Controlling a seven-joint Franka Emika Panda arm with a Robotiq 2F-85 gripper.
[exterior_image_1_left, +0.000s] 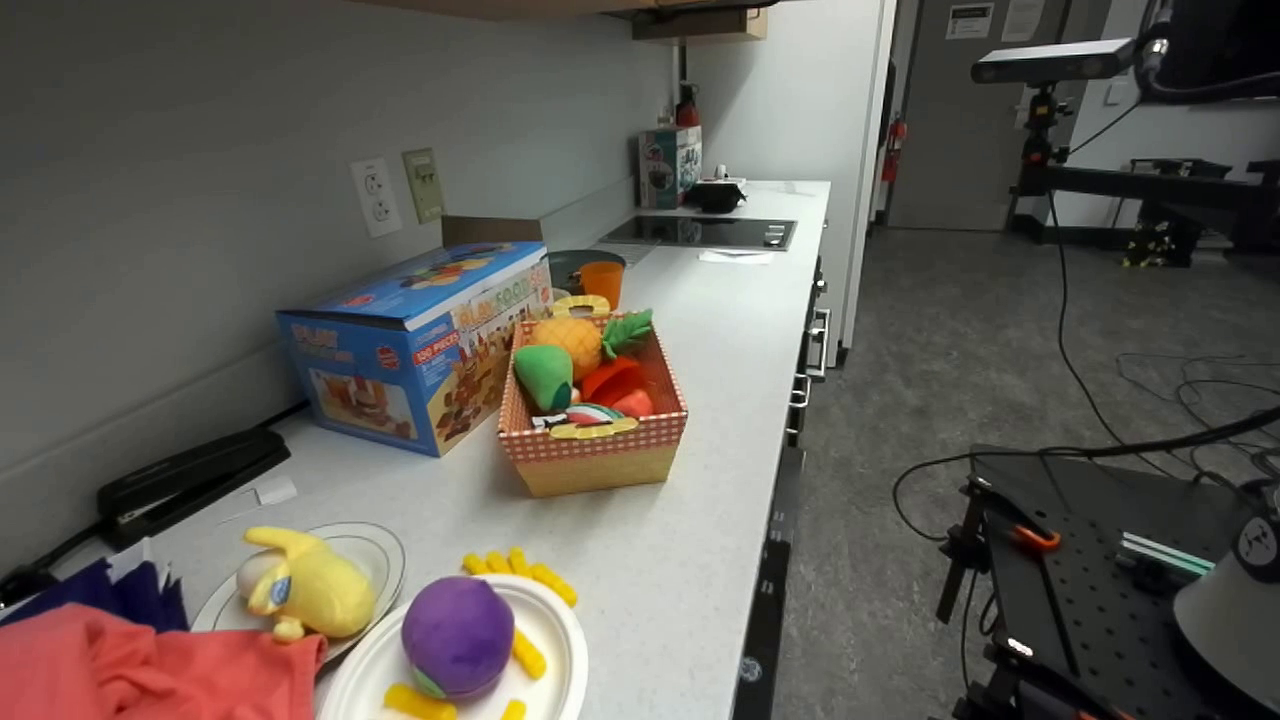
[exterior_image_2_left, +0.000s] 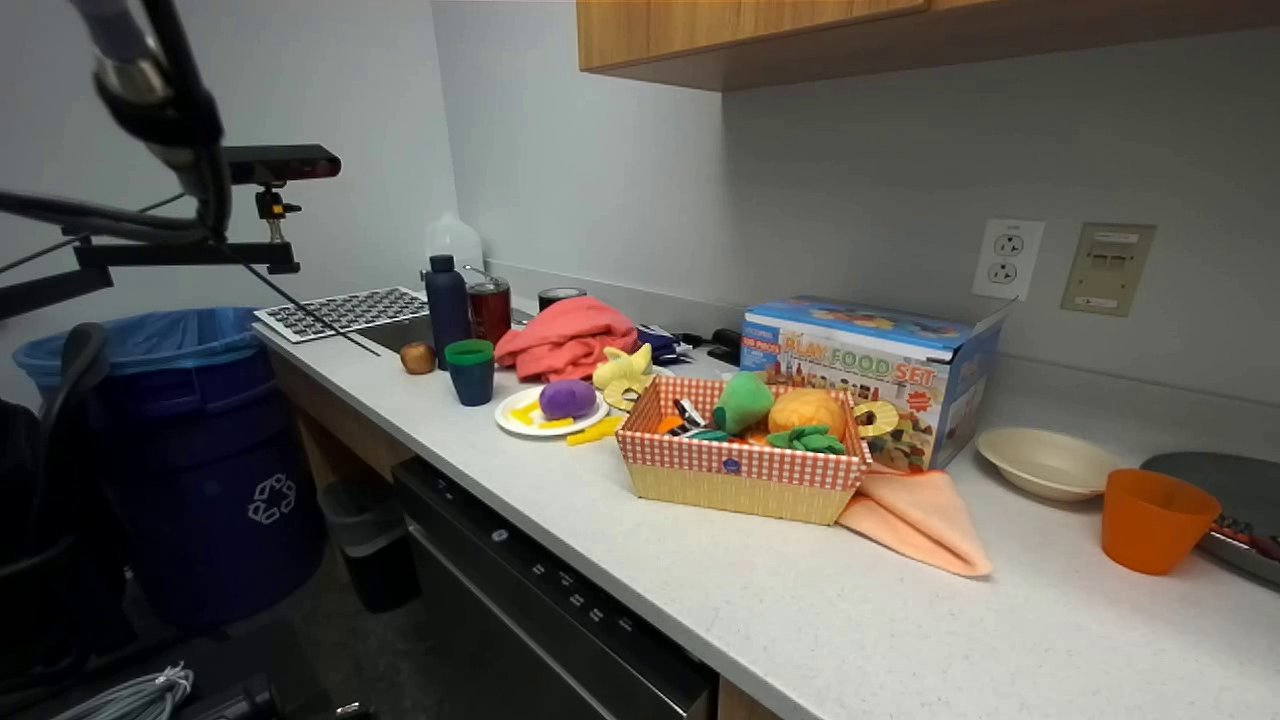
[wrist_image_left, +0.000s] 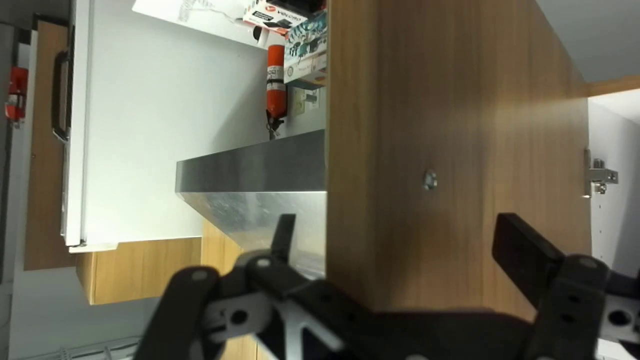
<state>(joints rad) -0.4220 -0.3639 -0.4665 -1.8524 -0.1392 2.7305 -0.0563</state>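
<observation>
My gripper (wrist_image_left: 397, 222) shows only in the wrist view, with its two black fingers wide apart and nothing held. A wooden cabinet panel (wrist_image_left: 450, 125) stands between and beyond the fingers; I cannot tell whether they touch it. The left finger lies past the panel's edge, in front of the metal range hood (wrist_image_left: 255, 167). The right finger is in front of the panel's face. A small round fitting (wrist_image_left: 430, 179) sits on the panel, and a metal hinge (wrist_image_left: 602, 175) is at its far right. The gripper is out of view in both exterior views.
Below the wooden cabinet (exterior_image_2_left: 760, 35), the counter (exterior_image_2_left: 720, 600) bears a checkered basket (exterior_image_2_left: 740, 480) of plush food, a play food box (exterior_image_2_left: 860, 370), a plate (exterior_image_1_left: 570, 660), a dark bottle (exterior_image_2_left: 447, 310) and an orange cup (exterior_image_2_left: 1155, 520). A fire extinguisher (wrist_image_left: 276, 82) stands beyond.
</observation>
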